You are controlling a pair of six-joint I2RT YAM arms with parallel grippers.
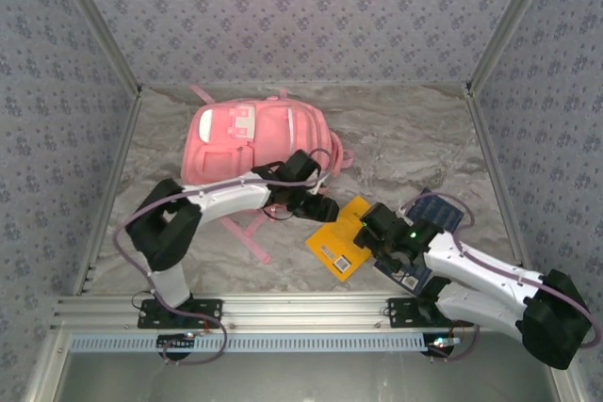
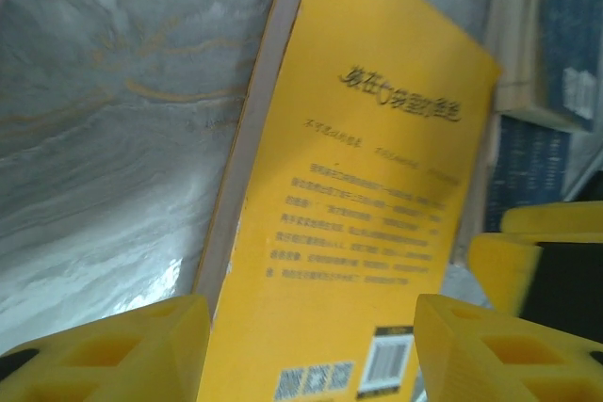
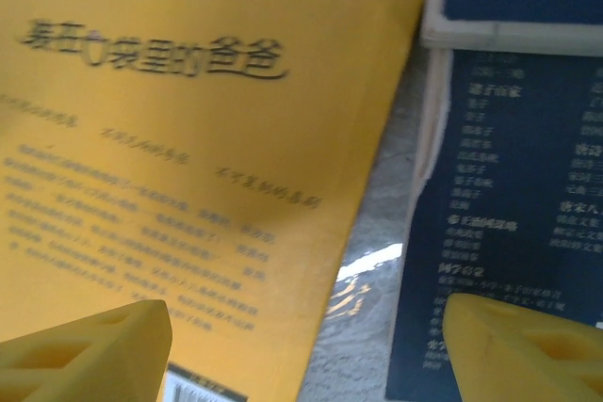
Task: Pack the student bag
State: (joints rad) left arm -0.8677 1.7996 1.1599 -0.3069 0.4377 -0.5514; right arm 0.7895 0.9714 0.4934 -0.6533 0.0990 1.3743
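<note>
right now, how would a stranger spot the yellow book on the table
Start at the pink backpack at the back of the table. Nearer the arms and to its right lies the yellow book. Beside it are dark blue books; it alone is bright yellow.

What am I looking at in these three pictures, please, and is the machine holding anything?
These are two robot arms bolted to a grey marbled table. One picture looks down from above; the other two come from small cameras on each wrist, so the yellow blocks at the bottom are that arm's own fingers. On the table lie a large soft pink backpack, a thin yellow paperback book and dark blue books beside it. The left gripper and right gripper both hover above the books with fingers spread open. Nothing is held yet.
</note>
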